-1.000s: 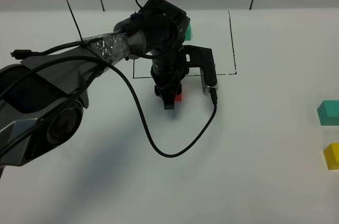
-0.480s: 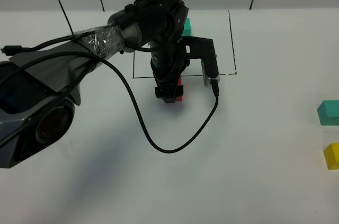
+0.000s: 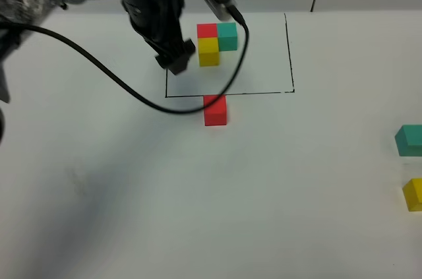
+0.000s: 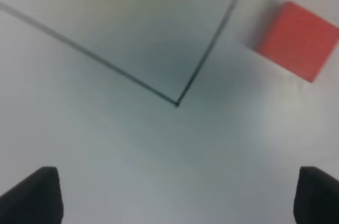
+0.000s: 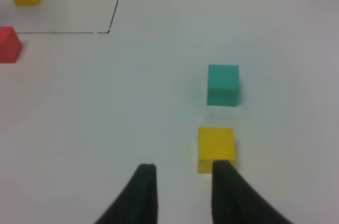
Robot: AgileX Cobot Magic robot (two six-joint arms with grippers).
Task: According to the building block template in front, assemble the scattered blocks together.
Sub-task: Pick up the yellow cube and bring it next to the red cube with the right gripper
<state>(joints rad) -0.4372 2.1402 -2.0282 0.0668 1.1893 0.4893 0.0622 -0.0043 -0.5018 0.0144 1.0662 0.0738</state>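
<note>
Three scattered blocks lie unjoined, so I judge the assembly to be at its first step. The red block sits just outside the near edge of the black frame, touching the line or nearly so. The building block template sits inside that frame, toward its far side.

The left gripper hangs above the frame's near-left corner, with its jaws spread wide and nothing between them. The teal block and the yellow block lie well outside the frame to its right, near each other but apart. The right gripper hovers high above the table, well away from the yellow block, fingers drawn in and gripping nothing.

The next move probably calls for the right jaws to open, take one of those two cubes and carry it toward the frame. Going by the template, teal belongs flush against one face of red and yellow against the adjoining face.
</note>
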